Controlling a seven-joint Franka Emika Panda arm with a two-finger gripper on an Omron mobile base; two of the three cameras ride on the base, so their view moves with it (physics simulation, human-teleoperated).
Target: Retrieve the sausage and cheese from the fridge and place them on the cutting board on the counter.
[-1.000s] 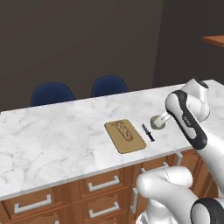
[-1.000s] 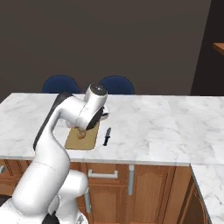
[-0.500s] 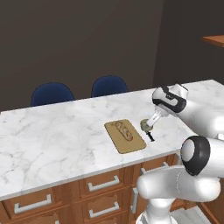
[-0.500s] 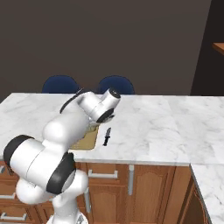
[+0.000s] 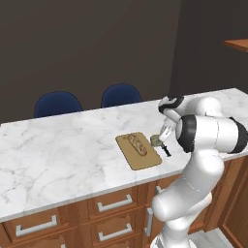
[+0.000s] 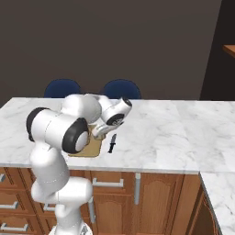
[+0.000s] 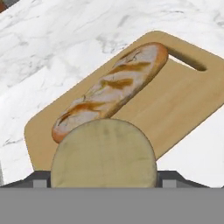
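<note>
Tan wood marks the landmark: the cutting board (image 5: 141,154) lies on the marble counter (image 5: 58,155), with a speckled bread-like loaf (image 5: 137,144) lying lengthwise on it. The gripper (image 5: 160,140) hangs just off the board's edge nearest the black knife (image 6: 112,143), which lies on the counter beside the board. The jaws stand wide and clasp the cheese (image 7: 104,153), a pale yellowish round-faced block that sits between the fingers; in the hand view it hides the board's near edge and overlaps the loaf's end. In the left base view the cheese (image 5: 155,140) shows as a small pale lump at the board's knife-side rim, still off the surface as far as can be judged.

The step in hand appears to be setting the cheese down on the board. To do it well, the hand should travel inward over the bare strip of wood beside the loaf, not onto the loaf itself, then descend until the block rests flat before the fingers part. Releasing at the rim risks the block tipping onto the counter or the knife. The sausage cannot be identified.
</note>
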